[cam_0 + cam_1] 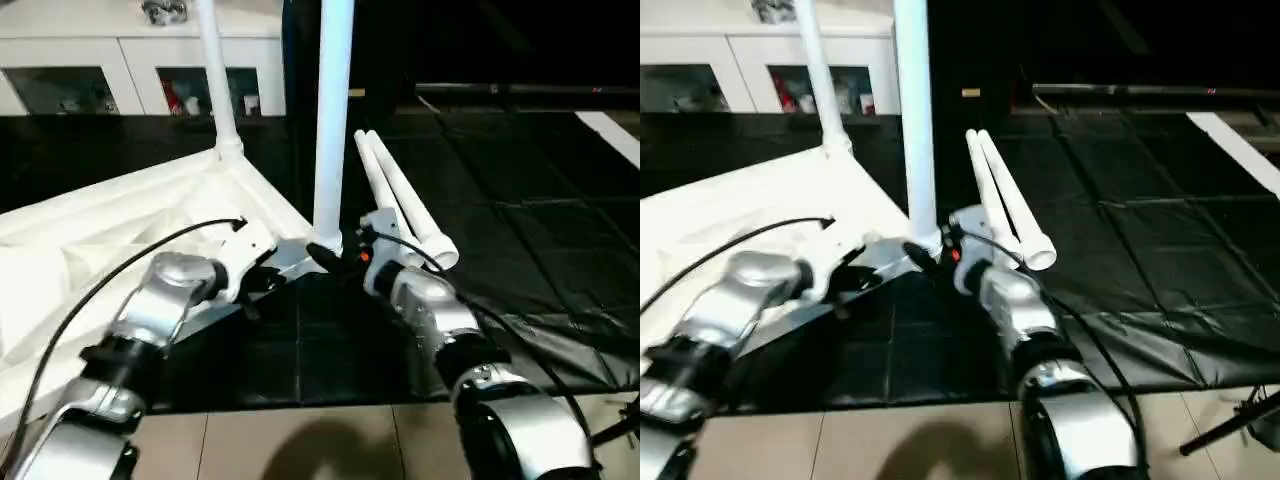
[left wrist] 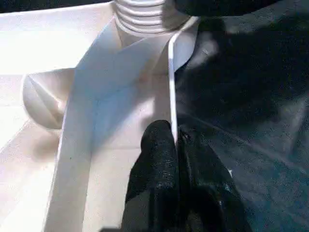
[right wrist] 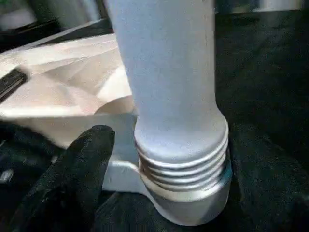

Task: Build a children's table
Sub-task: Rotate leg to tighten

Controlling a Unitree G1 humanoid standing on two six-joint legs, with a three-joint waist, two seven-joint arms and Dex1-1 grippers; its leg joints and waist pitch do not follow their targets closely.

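Note:
The children's table top (image 1: 120, 220) lies upside down on the black mat, ribbed side up. Two white legs stand upright in its corner sockets, one at the far corner (image 1: 215, 70) and one at the near corner (image 1: 333, 120). Two loose legs (image 1: 400, 195) lie side by side on the mat just right of it. My left gripper (image 2: 175, 133) is shut on the top's thin rim close to the near socket. At that leg's threaded base (image 3: 183, 164) is my right gripper (image 1: 335, 255), open. One black finger (image 3: 82, 164) stands a little apart from the leg; the other is hidden.
A white glass-door cabinet (image 1: 130, 60) runs along the back left. The black mat (image 1: 520, 230) stretches to the right, with pale tiled floor (image 1: 300, 440) in front of it. A dark stand's foot (image 1: 1230, 430) pokes in at the lower right.

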